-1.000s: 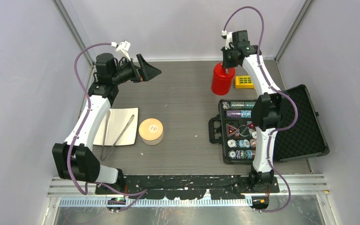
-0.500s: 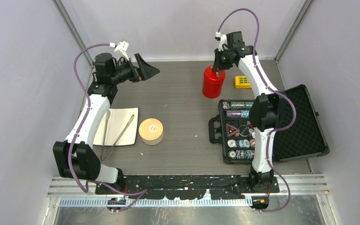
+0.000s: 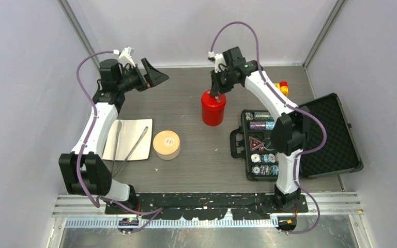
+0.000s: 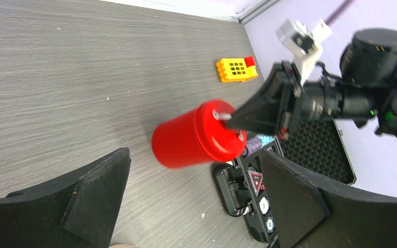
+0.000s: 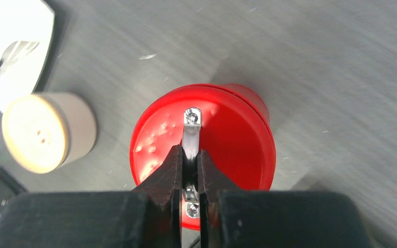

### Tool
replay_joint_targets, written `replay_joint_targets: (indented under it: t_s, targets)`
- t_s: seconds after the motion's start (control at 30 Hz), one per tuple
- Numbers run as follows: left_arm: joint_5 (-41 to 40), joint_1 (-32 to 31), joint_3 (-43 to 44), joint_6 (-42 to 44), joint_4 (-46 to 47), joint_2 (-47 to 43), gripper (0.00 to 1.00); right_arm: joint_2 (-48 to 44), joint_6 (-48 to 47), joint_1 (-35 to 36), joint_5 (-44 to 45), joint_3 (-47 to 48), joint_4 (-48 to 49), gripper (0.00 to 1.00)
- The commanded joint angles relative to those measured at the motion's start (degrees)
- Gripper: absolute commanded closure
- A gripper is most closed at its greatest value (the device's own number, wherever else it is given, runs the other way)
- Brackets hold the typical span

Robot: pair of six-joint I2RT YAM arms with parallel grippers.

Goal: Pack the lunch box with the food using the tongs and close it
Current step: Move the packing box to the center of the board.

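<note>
The lunch box (image 3: 166,144) is a small round tin under a tan lid, standing left of centre beside a white mat (image 3: 134,129); it also shows in the right wrist view (image 5: 41,132). The silver tongs (image 3: 129,147) lie on that mat, their slotted tip (image 5: 15,54) in the right wrist view. No food is in view. My right gripper (image 3: 216,95) (image 5: 188,152) is shut on the metal handle of a red canister (image 3: 213,109) (image 5: 207,134) near the table's middle. My left gripper (image 3: 157,77) (image 4: 195,170) hangs open at the back left, holding nothing.
An open black case of poker chips (image 3: 261,147) lies at the right, its foam-lined lid (image 3: 333,134) folded out. A yellow and red brick (image 3: 281,89) (image 4: 235,70) sits at the back right. Grey walls close in the table on three sides.
My right arm has carried the red canister from the back right leftward and nearer, to the table's middle. My left gripper has shifted slightly left.
</note>
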Motion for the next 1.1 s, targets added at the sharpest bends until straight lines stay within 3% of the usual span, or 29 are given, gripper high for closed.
replay_joint_targets:
  t_s: [0.0, 0.27, 0.6, 0.87, 1.07]
  targets:
    - [-0.3, 1.2, 1.9, 0.1, -0.9, -0.4, 0.00, -8.6, 0.7, 4.5, -4.2, -5.2, 1.6, 0.99]
    - [0.1, 3.9, 0.2, 1.6, -3.9, -2.2, 0.00, -16.5, -1.2, 12.7, -7.0, -17.7, 7.0, 1.00]
    - [0.2, 8.1, -1.6, 6.6, -12.2, -6.1, 0.00, -20.7, -3.2, 19.9, -8.4, -24.2, 7.8, 0.99]
    - [-0.7, 8.5, -1.8, 12.3, -18.9, -8.8, 0.00, -23.7, -4.4, 20.1, -6.6, -25.6, 7.5, 0.70]
    - [-2.5, 8.5, -2.8, 13.4, -18.9, -10.1, 0.00, -27.0, -8.4, 21.6, -5.6, -27.6, 7.6, 0.63]
